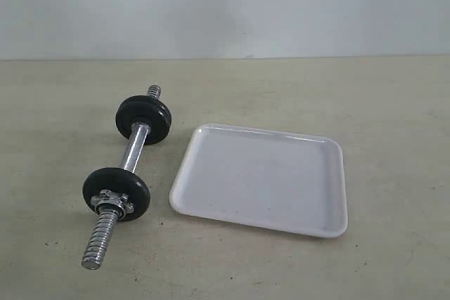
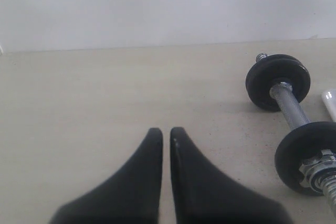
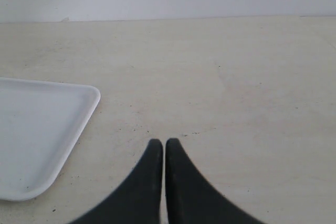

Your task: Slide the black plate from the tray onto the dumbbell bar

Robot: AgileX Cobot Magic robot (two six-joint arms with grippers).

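The dumbbell bar [image 1: 133, 147] lies on the table left of the tray [image 1: 260, 180], one threaded end pointing toward the front. Three black discs sit on it: two at the far end [image 1: 143, 120], one nearer [image 1: 116, 193] with the silver star nut [image 1: 112, 203] against it. The white tray holds nothing, and I see no black plate lying loose. In the left wrist view the bar [image 2: 290, 107] and all three discs [image 2: 262, 85] [image 2: 294, 150] are off to one side of my left gripper [image 2: 165, 129], which is shut and empty. My right gripper [image 3: 161, 141] is shut and empty beside the tray [image 3: 37, 135].
The beige tabletop runs back to a pale wall. Neither arm shows in the exterior view. A corner of the tray [image 2: 329, 103] peeks in beyond the bar in the left wrist view.
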